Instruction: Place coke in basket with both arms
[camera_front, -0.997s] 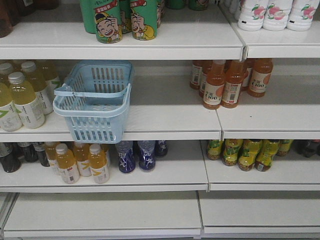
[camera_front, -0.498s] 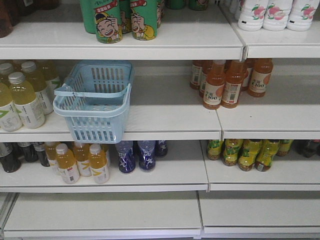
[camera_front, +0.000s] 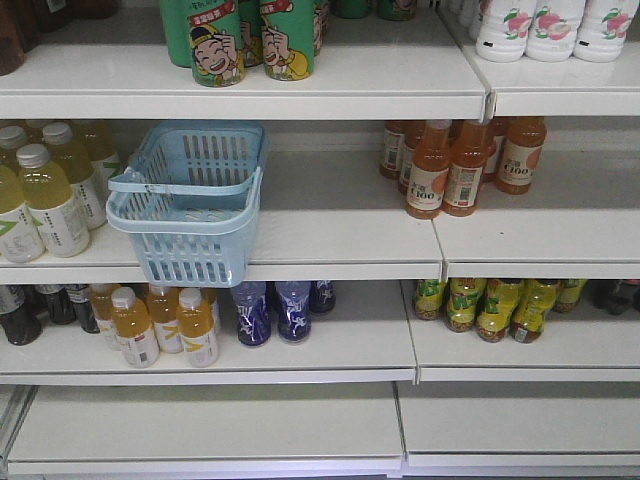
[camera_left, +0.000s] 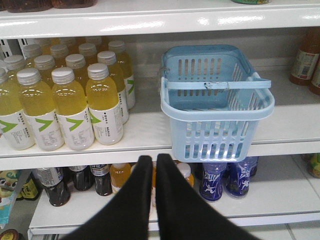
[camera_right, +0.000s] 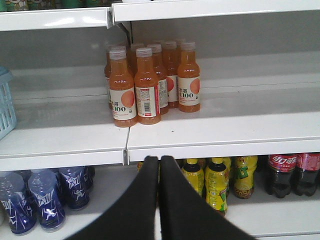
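At six o'clock in each wrist view, the left claw (camera_left: 154, 162) and the right claw (camera_right: 159, 162) hang closed together on nothing, so neither has anything to deliver yet. Beyond the left one, at one o'clock, the basket (camera_left: 215, 135) juts over the lip of its shelf (camera_left: 100, 152), mouth up, likely so a can drops in from the front. The coke bottles (camera_right: 282, 172) stand at four o'clock of the right claw.

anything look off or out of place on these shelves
Only the basket: it sits on the middle shelf among drinks, turned at an angle, its front overhanging the shelf edge. The bottles all stand upright, and no spill or damage shows.
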